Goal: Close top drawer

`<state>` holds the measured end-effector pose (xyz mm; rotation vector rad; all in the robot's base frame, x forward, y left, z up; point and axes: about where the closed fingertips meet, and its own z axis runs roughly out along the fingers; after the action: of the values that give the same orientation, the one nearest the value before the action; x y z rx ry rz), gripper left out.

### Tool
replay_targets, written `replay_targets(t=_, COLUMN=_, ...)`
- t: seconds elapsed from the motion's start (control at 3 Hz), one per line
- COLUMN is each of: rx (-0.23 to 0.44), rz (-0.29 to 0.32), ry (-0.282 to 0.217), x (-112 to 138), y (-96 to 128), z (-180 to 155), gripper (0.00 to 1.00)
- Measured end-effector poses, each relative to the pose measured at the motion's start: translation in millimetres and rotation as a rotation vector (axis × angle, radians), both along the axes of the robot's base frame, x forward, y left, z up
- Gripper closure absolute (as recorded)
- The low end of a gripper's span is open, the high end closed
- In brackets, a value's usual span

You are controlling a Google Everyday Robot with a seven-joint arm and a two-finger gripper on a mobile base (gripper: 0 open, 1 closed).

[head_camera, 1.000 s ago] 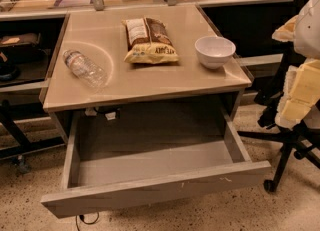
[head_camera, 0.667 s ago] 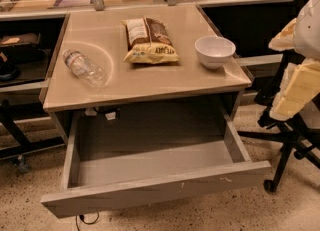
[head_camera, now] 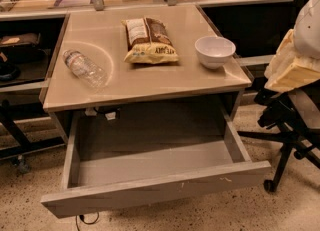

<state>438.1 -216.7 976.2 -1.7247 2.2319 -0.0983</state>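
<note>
Nearest me is the top drawer (head_camera: 160, 189), pulled far out from under the table's front edge. Its tall grey front panel is handleless, with a few pale scratches toward the right end. The front sits slightly askew, its right end farther back than its left. Just past that end, off the table's right edge, stand the black legs of an office chair (head_camera: 286, 125).

Above is the table (head_camera: 150, 82). On it a clear water bottle (head_camera: 85, 68) lies near the left edge, a bag of chips (head_camera: 149, 40) lies in the middle toward the back edge, and a white bowl (head_camera: 215, 51) stands by the right edge. My gripper (head_camera: 295, 70) hangs off the right edge, about level with the bowl and well apart from the drawer front. I cannot tell whether it is parted or closed. Farthest back, a cluttered bench (head_camera: 75, 0) runs behind the back edge.

I judge the closing has not begun. To do it well I should come down and round, clear of the chair, to the middle of the front panel. I would press flat there rather than at a corner so the box does not rack, then push straight toward the back edge until the panel sits flush under the front edge
</note>
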Motion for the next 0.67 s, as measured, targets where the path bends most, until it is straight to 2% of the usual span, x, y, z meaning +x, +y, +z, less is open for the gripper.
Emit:
replay_targets(t=0.33, rx=0.000, rz=0.000, ry=0.000, x=0.0, y=0.0, z=0.0, gripper=0.89)
replay_targets(t=0.67, rx=-0.013, rz=0.003, ry=0.001, x=-17.2, y=-0.1, z=-3.9, gripper=1.00)
